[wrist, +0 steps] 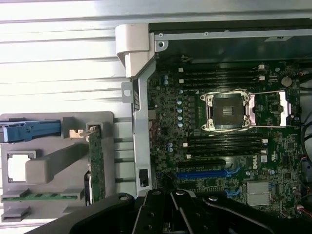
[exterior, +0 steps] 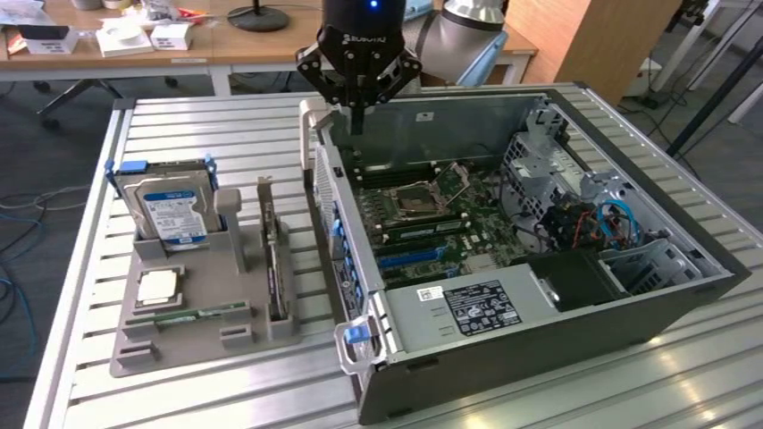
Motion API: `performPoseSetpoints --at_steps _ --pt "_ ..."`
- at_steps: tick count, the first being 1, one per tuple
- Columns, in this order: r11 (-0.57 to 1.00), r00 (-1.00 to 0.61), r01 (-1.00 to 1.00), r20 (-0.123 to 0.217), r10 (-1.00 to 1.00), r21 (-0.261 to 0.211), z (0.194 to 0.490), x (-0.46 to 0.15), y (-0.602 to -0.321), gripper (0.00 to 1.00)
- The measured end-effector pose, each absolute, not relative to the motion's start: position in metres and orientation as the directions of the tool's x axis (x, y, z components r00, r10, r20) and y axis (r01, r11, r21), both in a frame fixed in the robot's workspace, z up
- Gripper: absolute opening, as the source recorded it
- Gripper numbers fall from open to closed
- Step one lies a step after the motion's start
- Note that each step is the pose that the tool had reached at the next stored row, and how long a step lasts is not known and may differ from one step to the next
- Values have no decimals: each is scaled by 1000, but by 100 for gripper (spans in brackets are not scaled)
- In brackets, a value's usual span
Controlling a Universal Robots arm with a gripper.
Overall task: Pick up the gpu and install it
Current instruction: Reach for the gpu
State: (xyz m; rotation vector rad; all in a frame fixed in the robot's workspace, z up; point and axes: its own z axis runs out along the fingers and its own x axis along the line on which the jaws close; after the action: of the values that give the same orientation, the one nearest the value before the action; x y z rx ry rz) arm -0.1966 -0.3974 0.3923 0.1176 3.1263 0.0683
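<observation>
My pincer (exterior: 356, 118) hangs narrow and empty over the rear edge of the open computer case (exterior: 537, 353), its tips hard to separate from the dark metal. At seven o'clock, the gpu (exterior: 277, 259) stands edge-on in the gray holder (exterior: 185, 347), its face hidden.

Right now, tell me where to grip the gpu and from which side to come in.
Take the gpu by its upper long edge, coming straight down from above and closing across its thin faces. It stands on edge in a slot of the gray holder, so likely only that edge is free.
</observation>
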Motion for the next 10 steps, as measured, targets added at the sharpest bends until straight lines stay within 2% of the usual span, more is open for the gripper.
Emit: performPoseSetpoints --at_steps 10 --pt "996 -997 75 -4 75 44 392 -222 -397 10"
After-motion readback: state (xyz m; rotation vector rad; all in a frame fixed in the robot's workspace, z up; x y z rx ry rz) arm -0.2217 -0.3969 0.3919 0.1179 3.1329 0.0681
